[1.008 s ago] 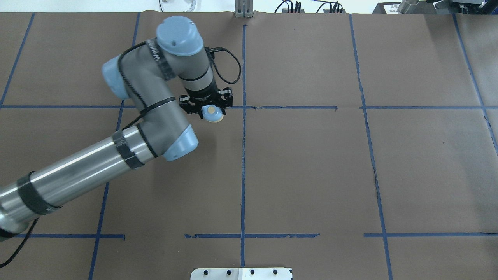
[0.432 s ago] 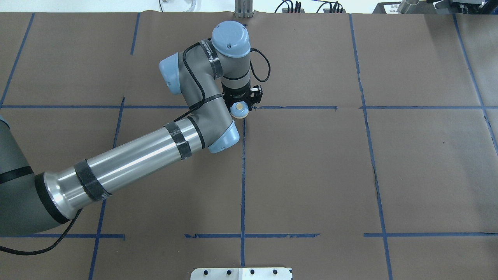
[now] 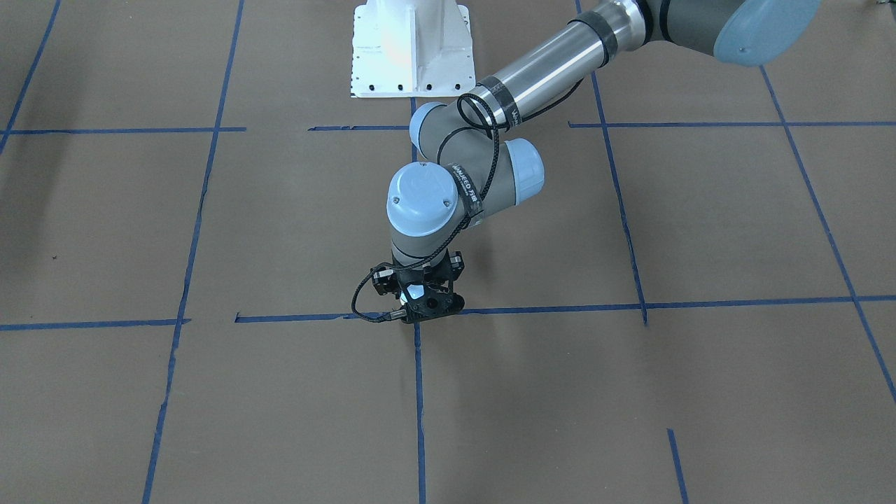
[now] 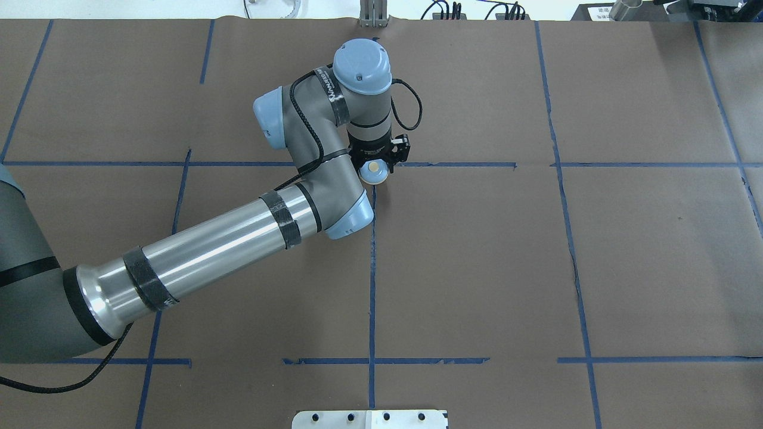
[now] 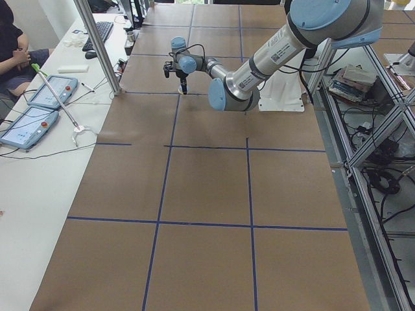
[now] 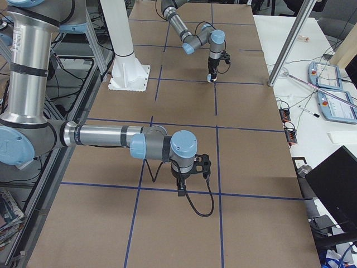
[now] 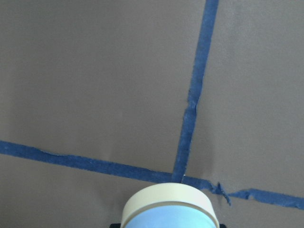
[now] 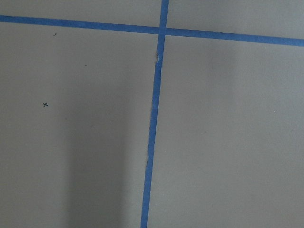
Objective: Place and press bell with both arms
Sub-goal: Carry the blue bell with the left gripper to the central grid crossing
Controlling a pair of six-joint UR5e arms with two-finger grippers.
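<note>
1. Overhead exterior: we are logging one bell (image 4: 374,171) at the tip of the left gripper (image 4: 378,163). It is sitting where two blue tape lines (image 4: 453,164) cross on the brown paper table (image 4: 477,256).
2. Jaws, left: we are reading them as clamped on the bell's sides. The left wrist view is showing the dome and cream base rim (image 7: 166,198) right at the fingertips.
3. Height: we are unable to say whether the base is touching the paper or hanging just above it.
4. Orientation: the cream button (image 4: 373,168) is facing straight up, so the bell's axis is standing vertical. The body is round, with no long axis across the table.
5. Jaws, right: the right gripper (image 6: 181,192) is pointing down over another tape crossing (image 8: 161,31), well apart from the bell. Whether it is open or closed we cannot tell.
6. Nearness: the left arm (image 4: 214,250) is at the bell, and the right arm (image 6: 106,135) is far off.
7. Judgement: we are expecting the press to come from above, down that vertical axis, onto the button.
</note>
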